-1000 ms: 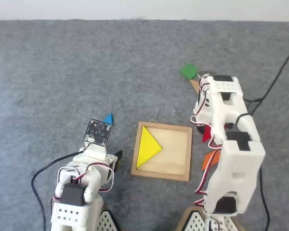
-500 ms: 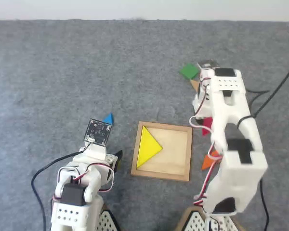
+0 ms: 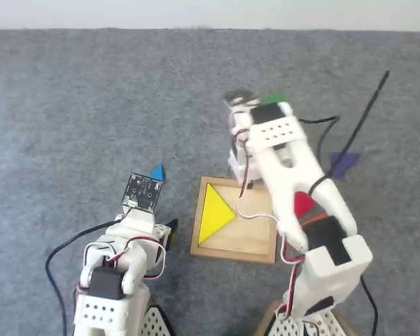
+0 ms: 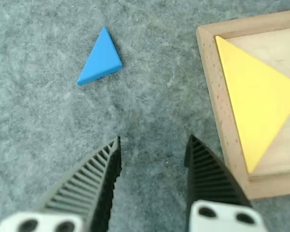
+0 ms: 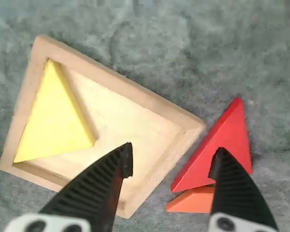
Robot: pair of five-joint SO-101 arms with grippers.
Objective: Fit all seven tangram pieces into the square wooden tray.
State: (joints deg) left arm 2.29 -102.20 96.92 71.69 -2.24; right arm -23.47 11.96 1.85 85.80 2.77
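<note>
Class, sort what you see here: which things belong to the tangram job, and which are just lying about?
Job: wooden tray, yellow triangle, blue triangle, red triangle, orange piece, green piece, dark blue piece.
Lying about: grey mat, black cable.

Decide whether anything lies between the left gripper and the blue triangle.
Nothing visible does. Bare grey carpet runs from the left gripper, fingers open, to the blue triangle. The wooden tray, holding the yellow triangle, sits off to one side.
</note>
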